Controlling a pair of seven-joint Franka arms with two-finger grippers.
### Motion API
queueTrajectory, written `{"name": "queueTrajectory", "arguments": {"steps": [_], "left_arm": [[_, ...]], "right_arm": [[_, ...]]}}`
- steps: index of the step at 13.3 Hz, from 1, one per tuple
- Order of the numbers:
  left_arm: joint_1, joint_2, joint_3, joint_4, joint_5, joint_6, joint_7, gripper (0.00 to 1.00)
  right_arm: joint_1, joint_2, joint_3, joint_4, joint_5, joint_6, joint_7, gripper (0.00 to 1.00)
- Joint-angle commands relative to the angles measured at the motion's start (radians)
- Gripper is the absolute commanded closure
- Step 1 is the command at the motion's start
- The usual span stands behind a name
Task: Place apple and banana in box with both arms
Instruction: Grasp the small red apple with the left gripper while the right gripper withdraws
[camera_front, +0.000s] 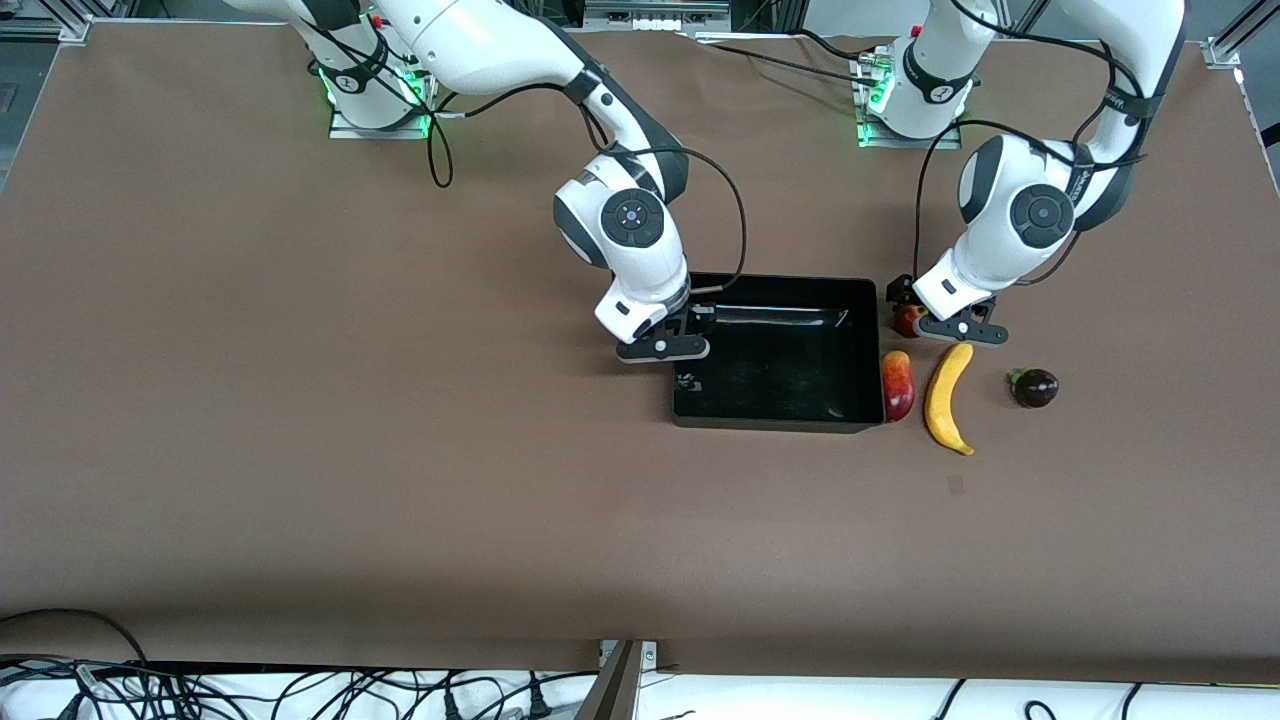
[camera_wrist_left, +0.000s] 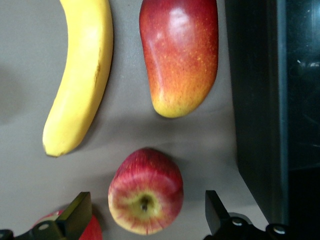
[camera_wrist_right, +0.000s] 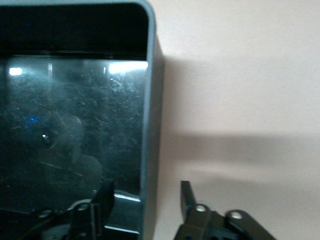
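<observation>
Both jaws stand apart, neither holding anything.

Front view: the box (camera_front: 775, 352) is empty, so nothing of the task is done; both fruits are still to go in. The banana (camera_front: 946, 398) lies on the table at about 3 o'clock of the box, beside a mango (camera_front: 897, 385) that touches the box wall. The left gripper (camera_front: 935, 322) bends down over the apple (camera_front: 908, 320). The right gripper (camera_front: 672, 348) hangs over the box edge toward the right arm's end.

Left wrist view: the apple sits between the open fingers (camera_wrist_left: 76, 215), stem dimple up, not yet touched, I judge.

Right wrist view: the open fingers (camera_wrist_right: 104, 200) straddle the box wall.
</observation>
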Motion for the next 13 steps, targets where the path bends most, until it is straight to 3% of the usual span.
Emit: {"name": "queueTrajectory", "arguments": {"steps": [1, 3, 4, 5, 8, 11, 13], "left_arm": [[0.009, 0.045, -0.003, 0.004, 0.050, 0.055, -0.014, 0.00], [0.014, 0.077, -0.003, 0.004, 0.053, 0.087, -0.012, 0.00], [0.014, 0.086, -0.003, 0.004, 0.054, 0.087, -0.012, 0.07], [0.014, 0.091, -0.003, 0.004, 0.054, 0.085, -0.012, 0.25], [0.014, 0.080, -0.003, 0.007, 0.054, 0.067, -0.012, 0.53], [0.014, 0.002, -0.004, 0.094, 0.052, -0.133, -0.011, 0.60], [-0.002, -0.001, -0.006, 0.274, 0.046, -0.392, -0.026, 0.60]], "right_arm": [[-0.060, -0.135, -0.042, 0.001, 0.003, -0.166, -0.142, 0.00], [-0.089, -0.233, -0.118, -0.002, 0.017, -0.276, -0.373, 0.00], [-0.100, -0.277, -0.166, -0.003, 0.029, -0.354, -0.449, 0.00], [-0.124, -0.326, -0.180, -0.009, 0.080, -0.405, -0.495, 0.00], [-0.147, -0.478, -0.261, -0.058, 0.118, -0.554, -0.537, 0.00], [-0.147, -0.607, -0.362, -0.107, 0.117, -0.665, -0.594, 0.00], [-0.146, -0.670, -0.395, -0.149, 0.108, -0.694, -0.594, 0.00]]}}
